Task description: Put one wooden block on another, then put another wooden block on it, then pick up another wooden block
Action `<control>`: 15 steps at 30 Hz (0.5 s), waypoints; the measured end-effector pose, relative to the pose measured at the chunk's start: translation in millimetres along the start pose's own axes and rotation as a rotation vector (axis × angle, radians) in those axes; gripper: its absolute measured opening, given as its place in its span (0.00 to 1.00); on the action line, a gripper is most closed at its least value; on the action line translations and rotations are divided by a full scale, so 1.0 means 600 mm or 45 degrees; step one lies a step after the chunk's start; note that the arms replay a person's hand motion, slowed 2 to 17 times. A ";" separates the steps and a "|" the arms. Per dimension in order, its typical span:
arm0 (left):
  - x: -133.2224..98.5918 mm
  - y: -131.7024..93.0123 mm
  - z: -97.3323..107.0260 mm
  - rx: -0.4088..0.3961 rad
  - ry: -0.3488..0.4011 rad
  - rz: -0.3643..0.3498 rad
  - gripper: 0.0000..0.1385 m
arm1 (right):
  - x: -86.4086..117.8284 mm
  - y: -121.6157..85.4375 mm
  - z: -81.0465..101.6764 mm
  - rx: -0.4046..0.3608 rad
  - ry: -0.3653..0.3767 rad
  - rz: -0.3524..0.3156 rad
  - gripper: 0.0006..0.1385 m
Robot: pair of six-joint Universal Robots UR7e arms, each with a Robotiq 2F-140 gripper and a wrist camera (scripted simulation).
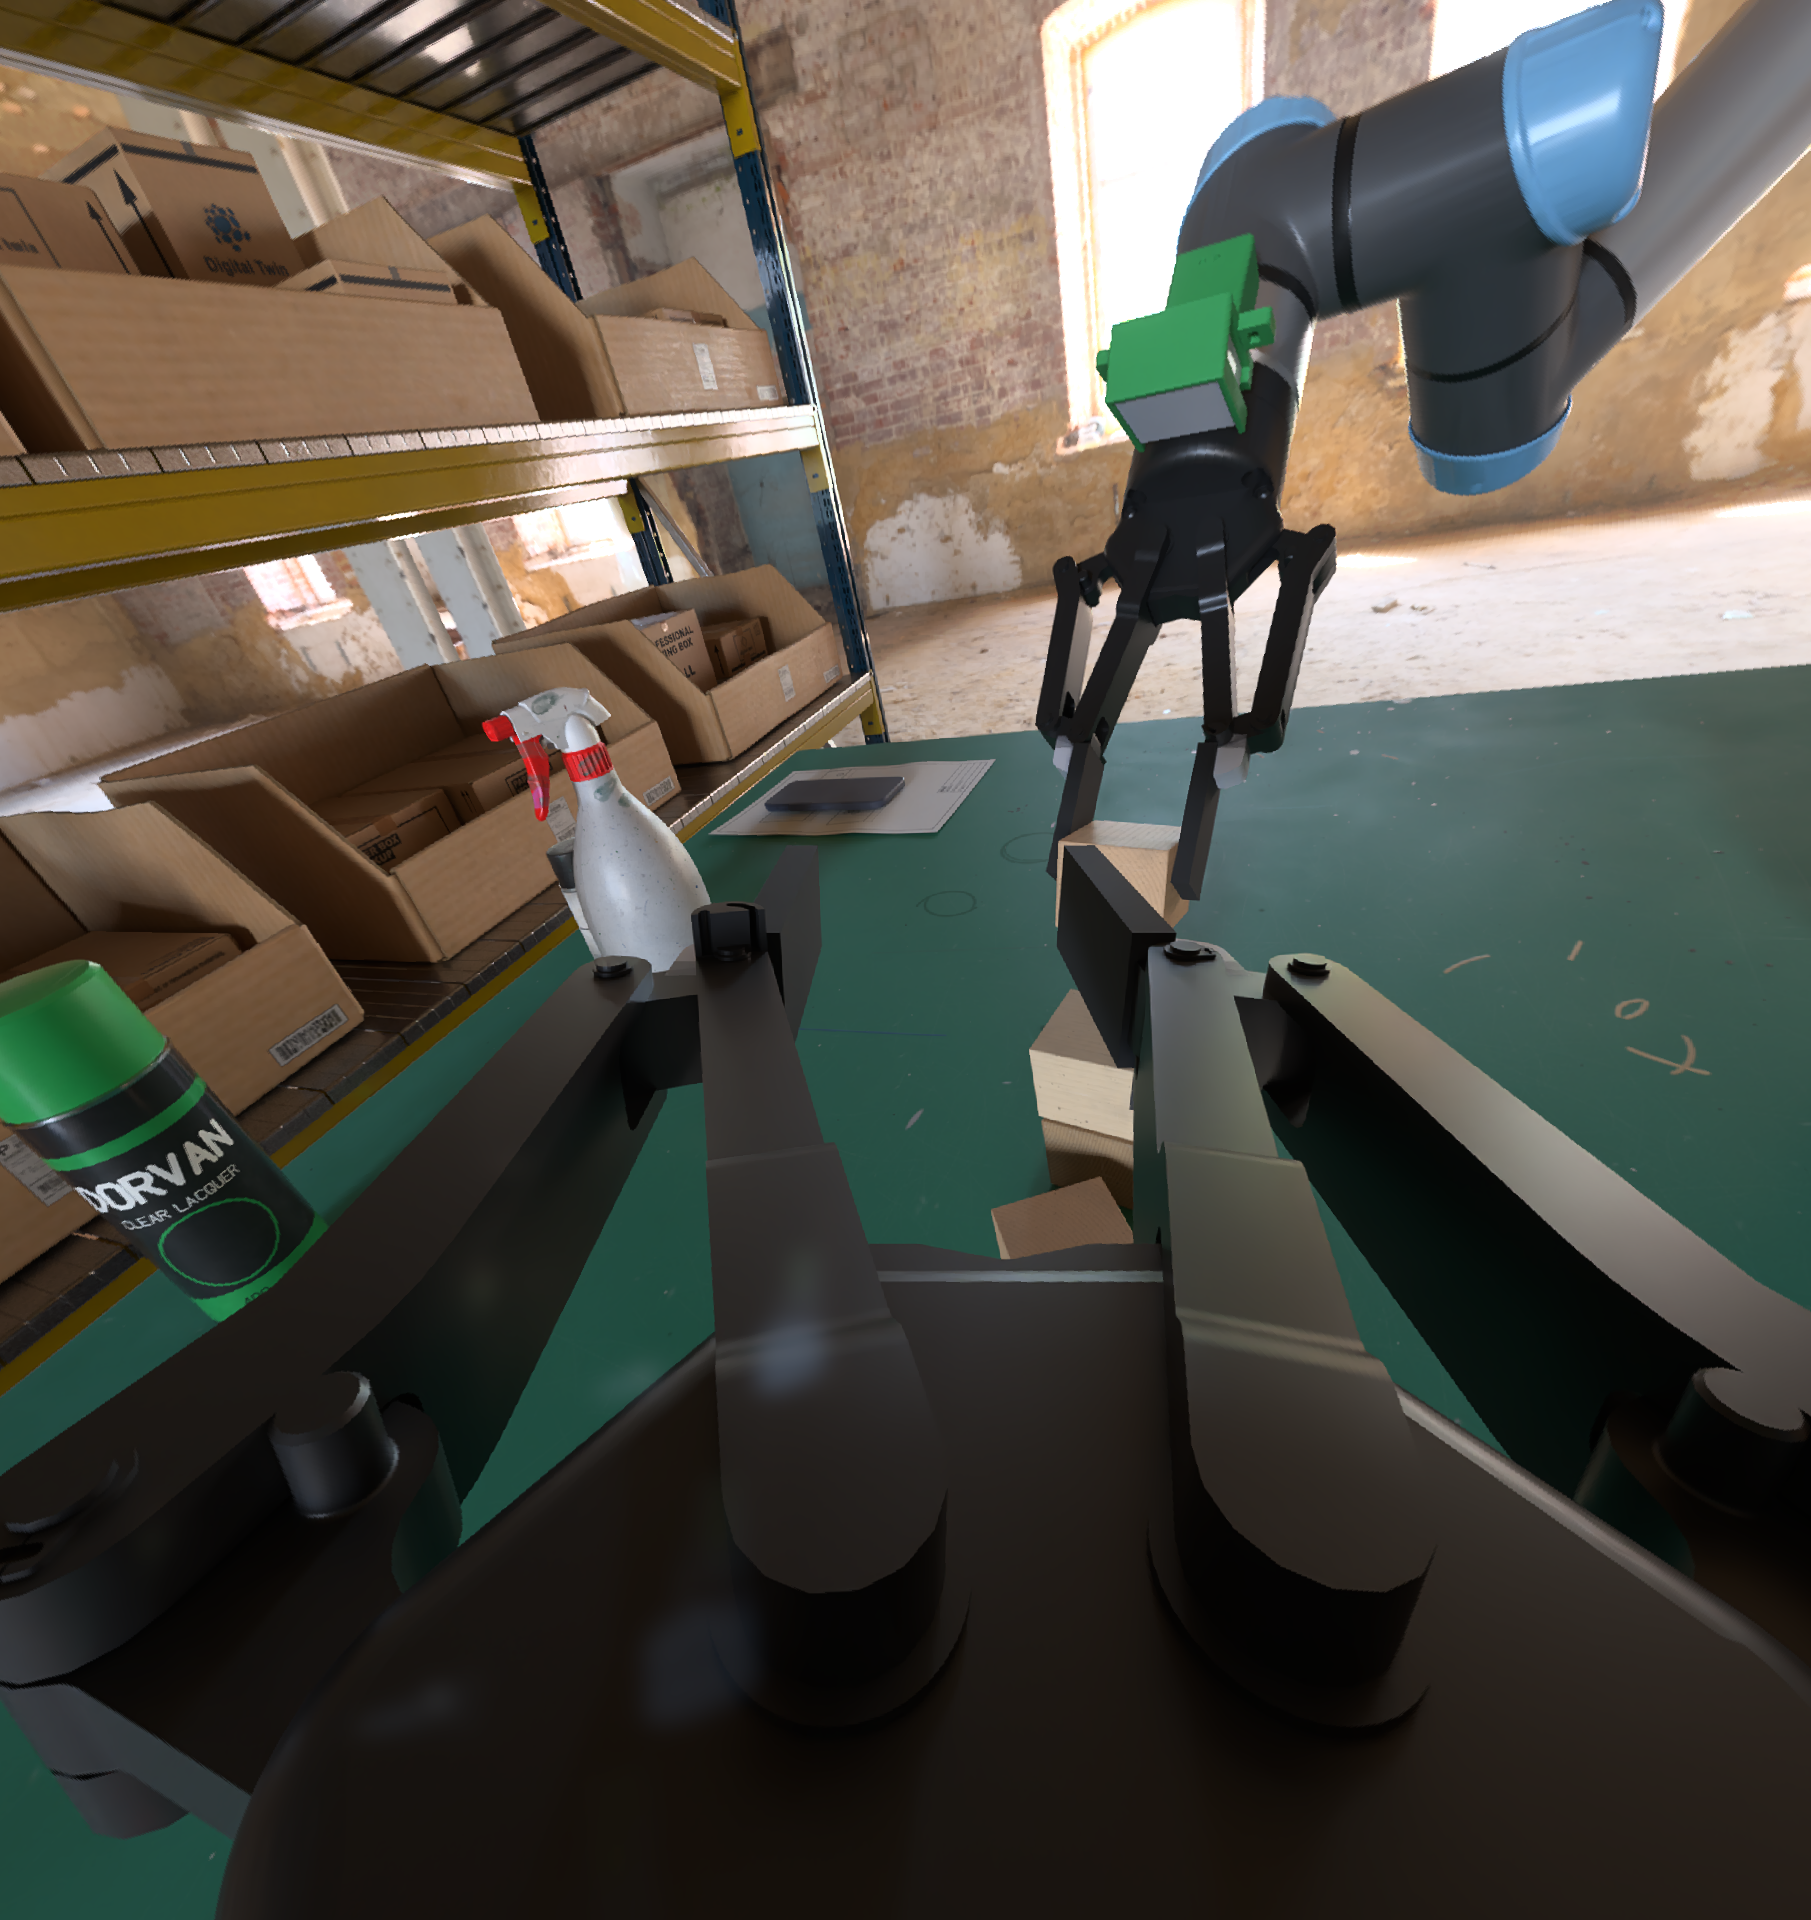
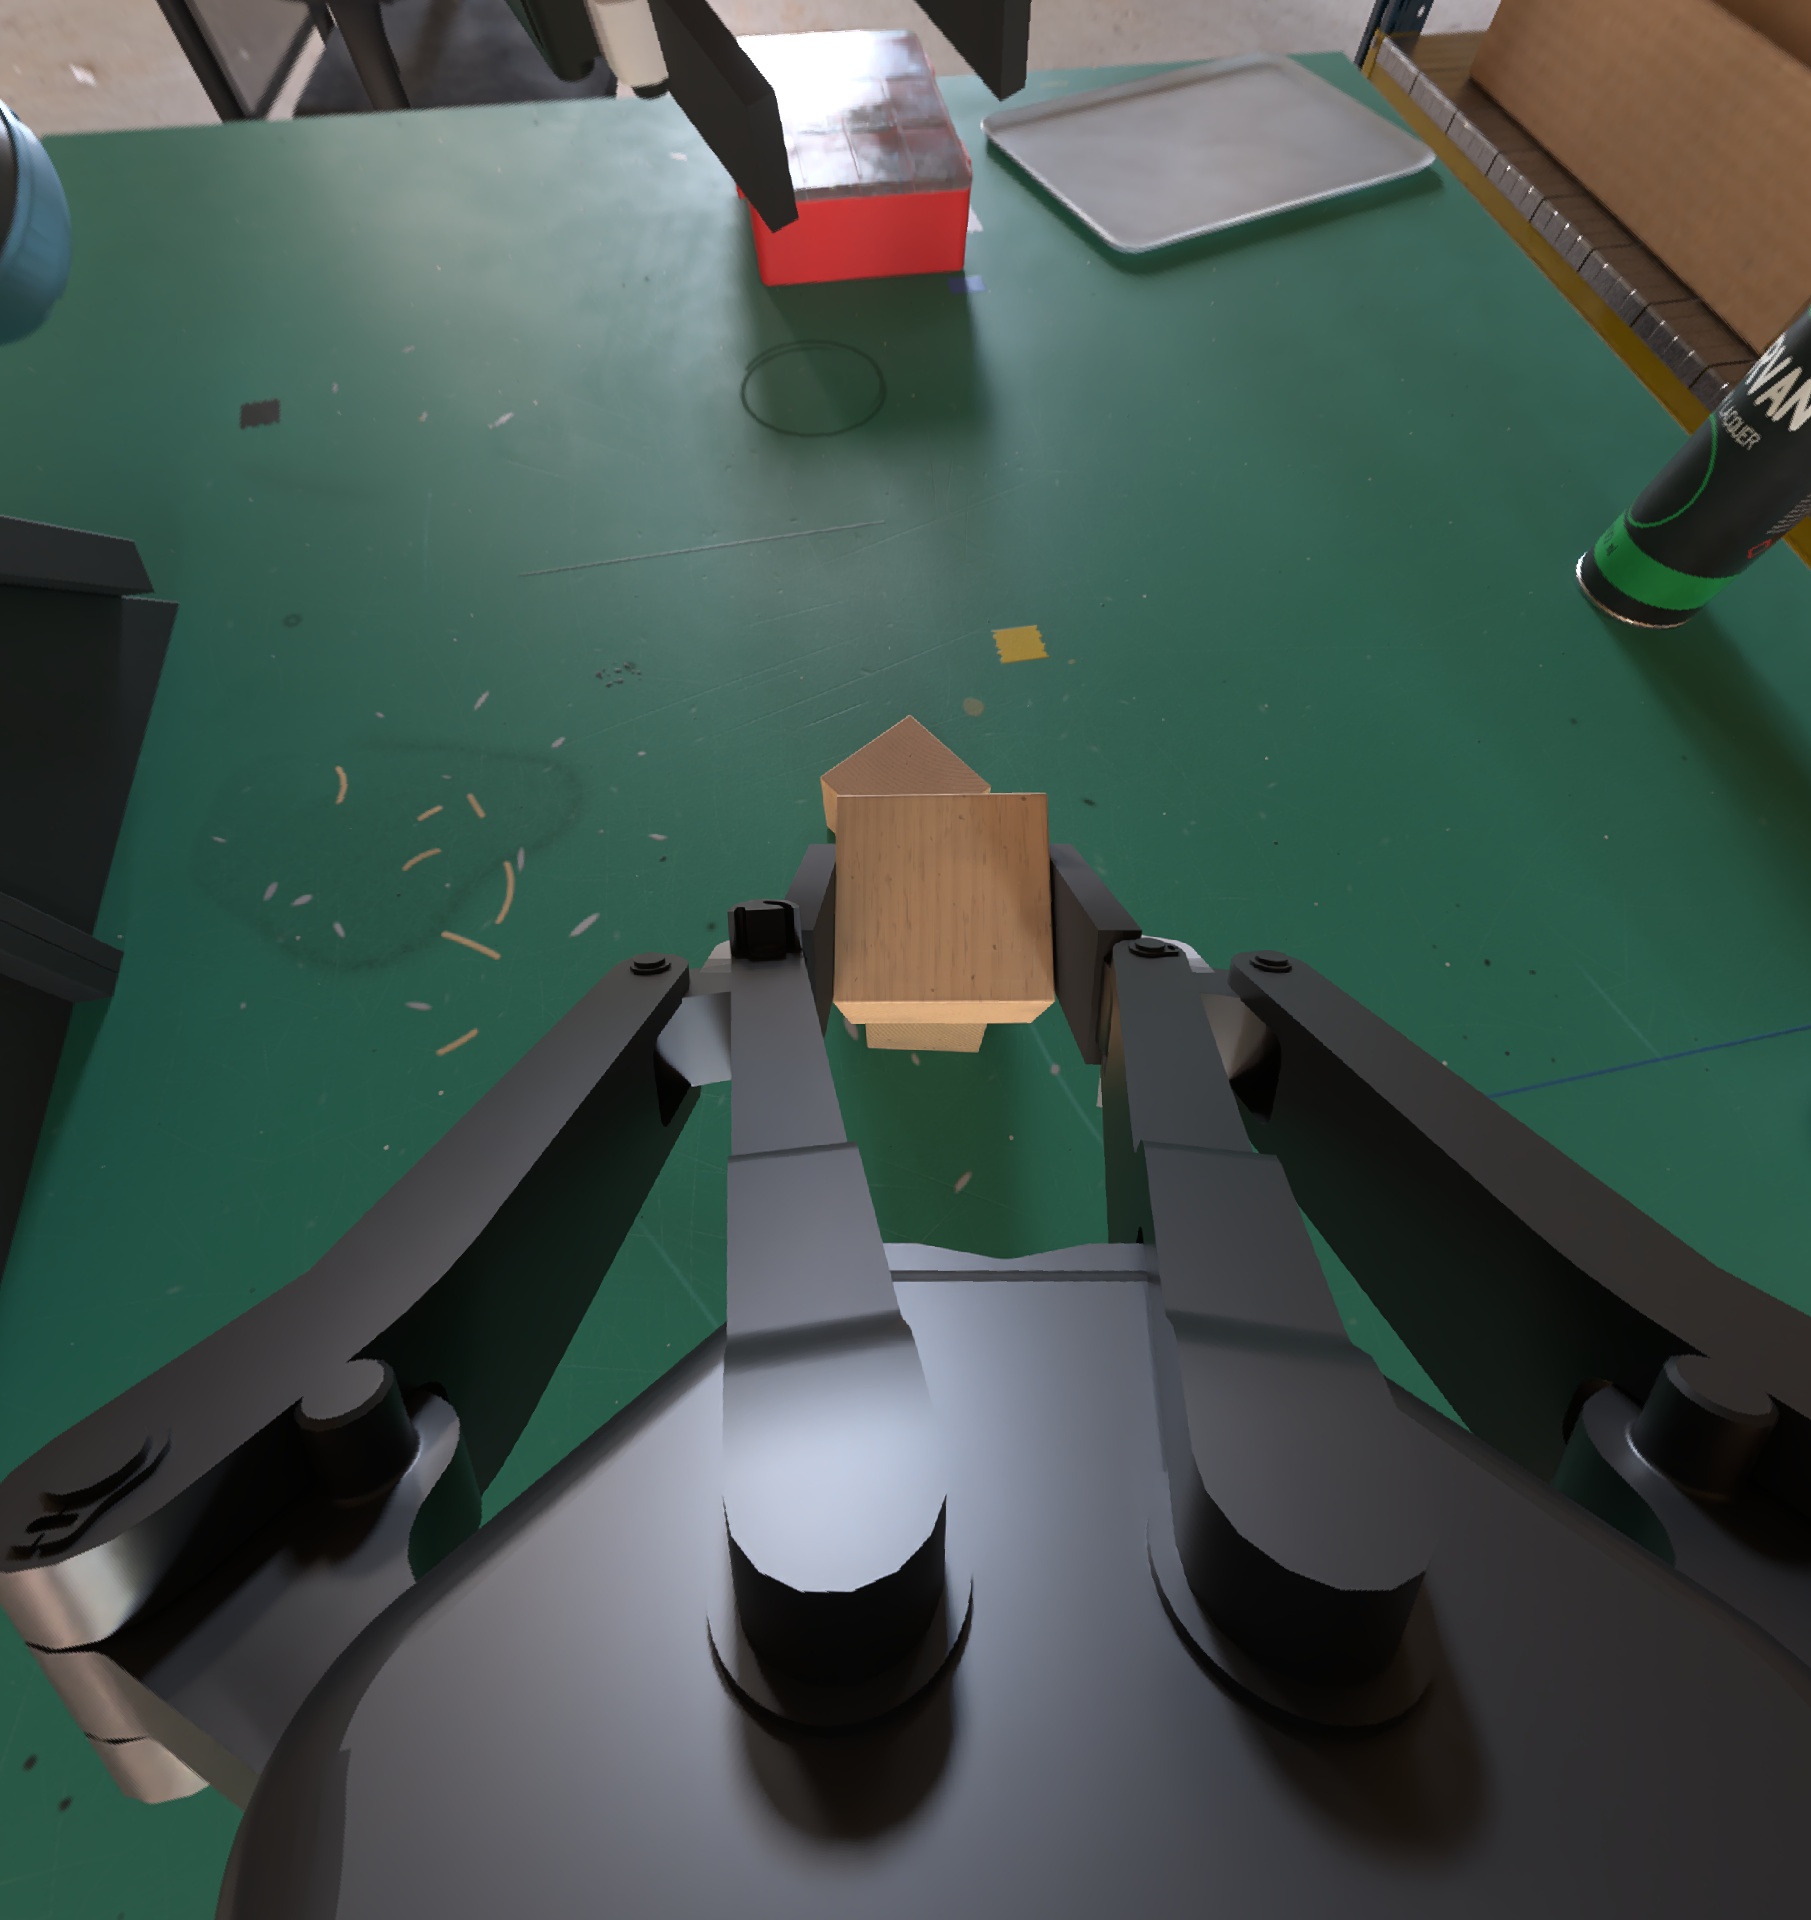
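My right gripper (image 2: 942, 914) is shut on a light wooden block (image 2: 942, 904), its pads pressed on both sides. Right under it sit two more wooden blocks: one turned cornerwise (image 2: 906, 764), the other showing only a sliver (image 2: 927, 1034). In the left wrist view, the right gripper (image 1: 1129, 842) holds that block (image 1: 1140, 857) above a block (image 1: 1077, 1081) and a lower one (image 1: 1062, 1216); I cannot tell whether it touches them. My left gripper (image 1: 953, 914) is open and empty, well short of the blocks. Its fingers (image 2: 745, 114) show at the top of the right wrist view.
A green table (image 2: 1192, 520) carries a red box (image 2: 870, 229), a grey tray (image 2: 1202, 156), a green-capped lacquer can (image 1: 132, 1132), a white spray bottle (image 1: 620, 852) and a dark flat object on paper (image 1: 849, 795). Shelves with cardboard bins (image 1: 257, 353) stand along the left.
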State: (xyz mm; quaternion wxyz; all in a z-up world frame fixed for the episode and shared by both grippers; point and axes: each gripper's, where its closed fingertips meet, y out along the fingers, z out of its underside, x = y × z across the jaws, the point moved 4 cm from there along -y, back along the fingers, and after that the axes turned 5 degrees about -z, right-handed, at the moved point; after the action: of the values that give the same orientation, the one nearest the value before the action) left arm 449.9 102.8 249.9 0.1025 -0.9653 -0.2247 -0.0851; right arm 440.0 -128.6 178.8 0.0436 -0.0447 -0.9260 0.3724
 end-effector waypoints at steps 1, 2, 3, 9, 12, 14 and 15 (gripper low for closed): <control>-0.001 0.000 0.000 0.007 0.006 0.000 0.44 | 0.000 0.004 -0.002 0.015 -0.004 0.002 0.36; -0.002 0.000 0.000 0.014 0.011 0.002 0.44 | -0.001 0.007 -0.004 0.028 -0.006 0.003 0.36; -0.003 0.000 0.000 0.021 0.017 0.004 0.43 | -0.001 0.010 -0.005 0.040 -0.007 0.002 0.36; -0.010 0.002 -0.002 0.040 0.049 0.025 0.40 | -0.002 0.028 -0.015 0.096 0.001 -0.025 0.36; -0.014 0.004 -0.003 0.045 0.063 0.036 0.38 | -0.002 0.036 -0.018 0.127 0.003 -0.040 0.36; -0.017 0.006 -0.003 0.052 0.072 0.042 0.37 | -0.003 0.041 -0.018 0.152 0.001 -0.044 0.36; -0.018 0.006 -0.002 0.057 0.077 0.044 0.37 | -0.003 0.043 -0.018 0.165 -0.001 -0.045 0.36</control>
State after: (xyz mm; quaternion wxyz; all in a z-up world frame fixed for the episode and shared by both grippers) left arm 441.8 94.7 248.1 0.1324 -0.9635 -0.2065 -0.1074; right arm 444.5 -102.9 168.5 0.0528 -0.0252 -0.9006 0.4307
